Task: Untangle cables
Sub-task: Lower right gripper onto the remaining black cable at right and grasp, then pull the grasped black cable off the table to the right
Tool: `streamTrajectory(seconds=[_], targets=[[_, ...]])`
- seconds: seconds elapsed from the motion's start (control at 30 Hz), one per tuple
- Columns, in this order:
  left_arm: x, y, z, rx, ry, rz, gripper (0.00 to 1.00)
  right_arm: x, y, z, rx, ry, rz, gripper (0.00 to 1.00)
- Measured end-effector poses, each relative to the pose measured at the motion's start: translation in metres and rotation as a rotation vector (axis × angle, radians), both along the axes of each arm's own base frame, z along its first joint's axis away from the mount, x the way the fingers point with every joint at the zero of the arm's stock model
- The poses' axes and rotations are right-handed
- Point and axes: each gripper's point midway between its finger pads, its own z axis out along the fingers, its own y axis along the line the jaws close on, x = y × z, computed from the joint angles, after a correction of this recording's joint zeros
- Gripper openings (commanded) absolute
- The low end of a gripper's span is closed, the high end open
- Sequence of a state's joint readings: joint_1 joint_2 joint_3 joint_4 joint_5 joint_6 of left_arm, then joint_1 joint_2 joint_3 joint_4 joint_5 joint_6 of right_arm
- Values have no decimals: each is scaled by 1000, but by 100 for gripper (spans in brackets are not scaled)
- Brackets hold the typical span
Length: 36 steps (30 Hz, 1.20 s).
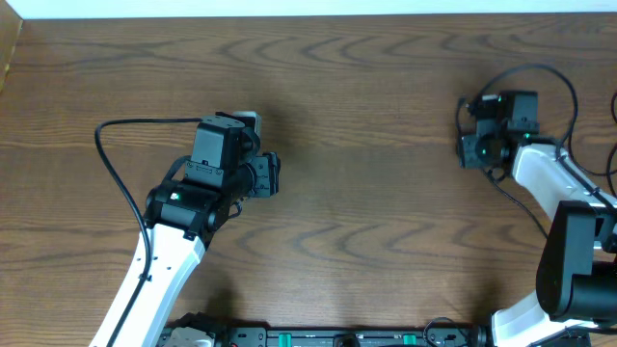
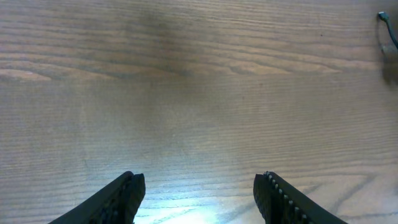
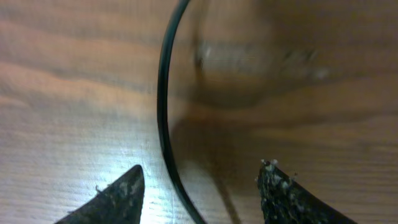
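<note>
In the right wrist view one thin black cable point(image 3: 163, 93) curves down across the wood and passes between the fingers of my right gripper point(image 3: 202, 167). Its jaws stand apart, and the cable lies nearer the left fingertip point(image 3: 127, 186) without being pinched. Seen from overhead, the right gripper point(image 1: 466, 152) hangs low over the table at the far right, and a thin black strand point(image 1: 521, 202) trails from under it toward the front. My left gripper point(image 2: 199, 176) is open over bare wood with nothing between its fingers; overhead it sits left of centre point(image 1: 273, 175). A dark cord end point(image 2: 387, 26) shows at the top right of the left wrist view.
The left arm's own thick black cable point(image 1: 125, 125) loops out to the left of it. Another black loop point(image 1: 540, 69) arches over the right wrist. Thin cord pieces point(image 1: 613, 101) reach in at the right edge. The table's far edge point(image 1: 308, 17) runs along the top.
</note>
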<state>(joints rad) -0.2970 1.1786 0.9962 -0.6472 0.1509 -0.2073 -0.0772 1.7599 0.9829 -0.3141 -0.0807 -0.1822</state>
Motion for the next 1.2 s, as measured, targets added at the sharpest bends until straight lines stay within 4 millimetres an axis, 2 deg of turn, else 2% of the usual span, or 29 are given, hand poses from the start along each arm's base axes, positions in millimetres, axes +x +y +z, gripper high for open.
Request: streamTrajectory(seconds=[0.1,0.33,0.53,0.6,0.67,0.9,1.1,1.17,1.2], targets=[[0,0,0,0,0,0,62,-8,1,-12,2,2,-1,40],[-2,1,-2,3,10,0,62,-9,-1,-19,14,-23,-51,42],[-5,1,-4,7,23,0,62,-12,-3,-23,15,-22,-81,31],[-5,1,-4,7,24,0,62,-15,-3,-26,16,-19,-87,12],[-5,1,-4,7,24,0,62,-12,-3,-26,20,-44,-94,1],[-5,1,-4,7,25,0,62,-6,-5,-23,27,-93,-112,1],[-6,2,-5,10,31,0,62,12,-7,-10,56,-169,-160,1],[-6,2,-5,10,33,0,62,21,-10,1,60,-190,-170,1],[-6,2,-5,10,33,0,62,30,-13,13,62,-216,-176,1]])
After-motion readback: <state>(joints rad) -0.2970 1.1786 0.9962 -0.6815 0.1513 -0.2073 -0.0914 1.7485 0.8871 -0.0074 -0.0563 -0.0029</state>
